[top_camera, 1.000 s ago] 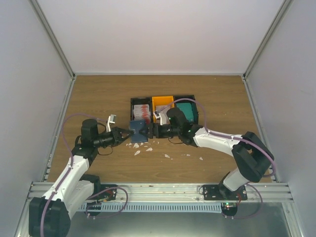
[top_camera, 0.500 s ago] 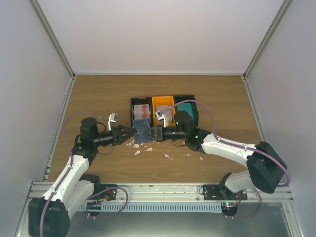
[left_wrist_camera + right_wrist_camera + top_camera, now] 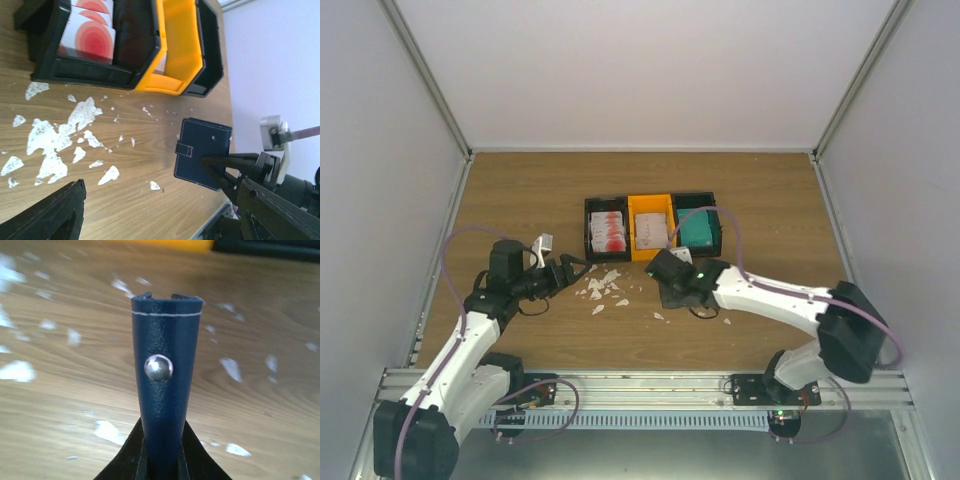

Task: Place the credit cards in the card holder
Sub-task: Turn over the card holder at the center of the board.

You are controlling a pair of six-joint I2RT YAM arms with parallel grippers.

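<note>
Found right gripper (image 3: 162,457) clamped on closed wallet (image 3: 166,390), left gripper (image 3: 572,268) spread, empty. Advise steadying wallet near table's (image 3: 520,200) middle, clasp (image 3: 184,149) leftward, for opening.

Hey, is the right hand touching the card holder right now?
Touching. The right wrist view shows the right hand with both fingers clamped on the lower end of the navy card holder, seen edge-on above the table.

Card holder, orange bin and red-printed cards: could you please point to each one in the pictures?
card holder (image 3: 205,137), left wrist view, on its blue cover.
orange bin (image 3: 182,45), left wrist view, on its side wall.
red-printed cards (image 3: 87,42), left wrist view, on the front card's face.
</note>
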